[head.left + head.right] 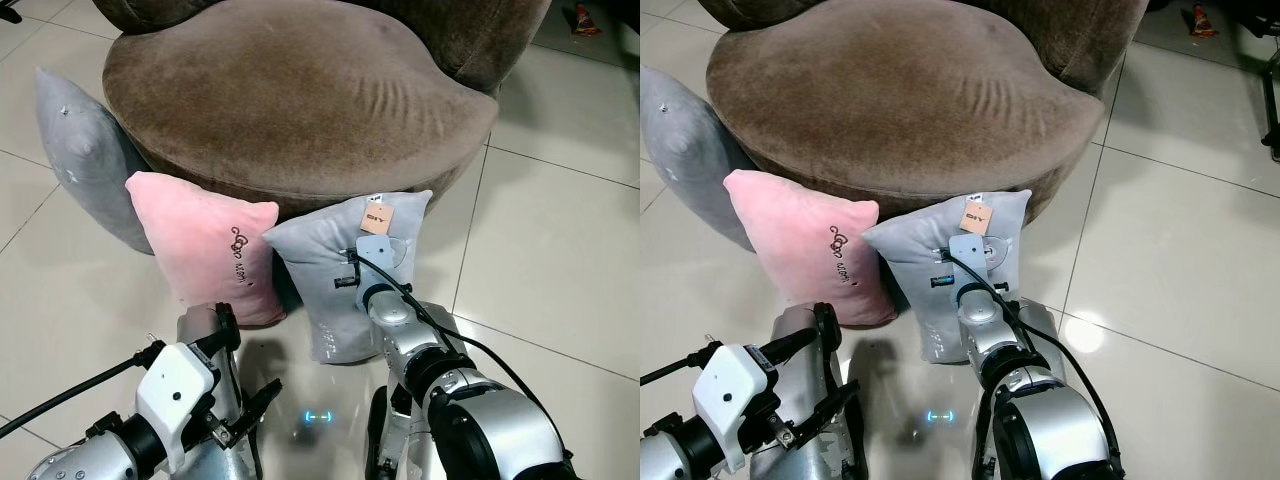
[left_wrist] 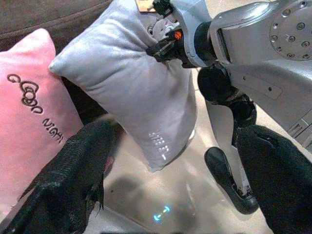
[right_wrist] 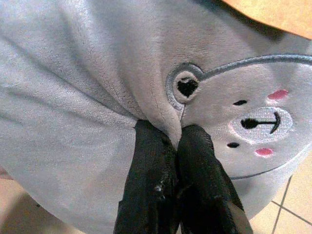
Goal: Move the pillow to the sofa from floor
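Your right gripper (image 3: pixel 176 141) is pinching the soft, light grey plush pillow (image 1: pixel 325 290) w/ fingers closed on a fold; it's probably sagging, so lift slowly.

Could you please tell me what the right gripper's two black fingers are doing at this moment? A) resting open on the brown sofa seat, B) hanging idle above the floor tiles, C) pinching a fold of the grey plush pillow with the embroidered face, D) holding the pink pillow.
C: in the right wrist view the right gripper has its fingers shut on a fold of the grey plush pillow beside its embroidered face.
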